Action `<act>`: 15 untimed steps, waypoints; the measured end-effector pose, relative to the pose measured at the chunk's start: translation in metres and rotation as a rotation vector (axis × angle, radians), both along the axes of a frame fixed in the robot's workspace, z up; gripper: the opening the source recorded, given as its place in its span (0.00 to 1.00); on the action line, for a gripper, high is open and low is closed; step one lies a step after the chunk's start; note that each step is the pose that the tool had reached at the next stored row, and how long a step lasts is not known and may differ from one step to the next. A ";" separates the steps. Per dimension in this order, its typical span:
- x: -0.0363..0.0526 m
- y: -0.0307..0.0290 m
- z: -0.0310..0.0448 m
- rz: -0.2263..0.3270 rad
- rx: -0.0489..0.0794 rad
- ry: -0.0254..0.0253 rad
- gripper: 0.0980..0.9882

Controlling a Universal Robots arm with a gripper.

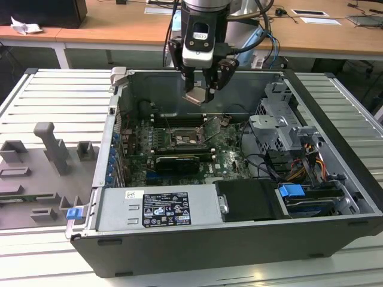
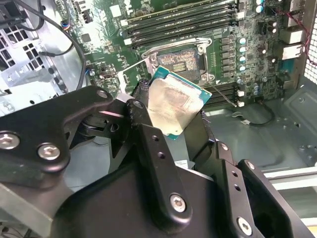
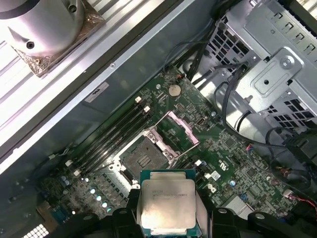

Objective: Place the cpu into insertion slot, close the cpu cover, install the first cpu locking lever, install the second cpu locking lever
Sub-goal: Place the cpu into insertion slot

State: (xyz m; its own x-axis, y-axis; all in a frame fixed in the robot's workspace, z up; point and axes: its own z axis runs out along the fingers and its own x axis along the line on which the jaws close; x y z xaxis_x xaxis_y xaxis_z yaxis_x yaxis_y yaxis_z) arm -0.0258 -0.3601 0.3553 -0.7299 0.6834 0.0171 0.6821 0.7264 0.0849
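My gripper [image 1: 200, 92] hangs over the open computer case, shut on the cpu [image 1: 196, 97], a small square chip with a pale metal face. Both wrist views show the cpu [image 2: 173, 104] [image 3: 167, 202] clamped by its edges between the black fingers [image 2: 143, 124]. Below it on the green motherboard lies the insertion slot [image 1: 187, 139] [image 2: 181, 59] [image 3: 141, 158], dark in the middle with a silvery rim and nothing in it. The cpu cover [image 3: 178, 130] stands swung up from one side of the slot. The chip is well above the slot, apart from it.
Long black memory slots [image 1: 179, 116] run beside the socket. A grey drive cage [image 1: 281, 119] with cables and a blue latch [image 1: 293, 192] stands at the exterior view's right. The power supply [image 1: 158, 206] spans the case front. A grey fixture tray [image 1: 48, 155] lies outside, at the left.
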 end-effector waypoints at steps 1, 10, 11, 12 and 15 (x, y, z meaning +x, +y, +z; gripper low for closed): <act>0.0000 0.0000 -0.0002 -0.005 0.000 0.0000 0.48; 0.0000 0.0000 -0.0019 -0.081 -0.001 0.0001 0.48; 0.0000 0.0000 -0.0020 -0.086 0.000 0.0001 0.48; 0.0000 0.0000 -0.0020 -0.092 0.000 0.0002 0.48; 0.0000 0.0000 -0.0022 -0.125 -0.001 0.0002 0.48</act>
State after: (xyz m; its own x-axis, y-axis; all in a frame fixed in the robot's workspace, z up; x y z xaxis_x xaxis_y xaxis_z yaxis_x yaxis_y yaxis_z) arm -0.0258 -0.3601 0.3531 -0.6388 0.7692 0.0168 0.7674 0.6355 0.0844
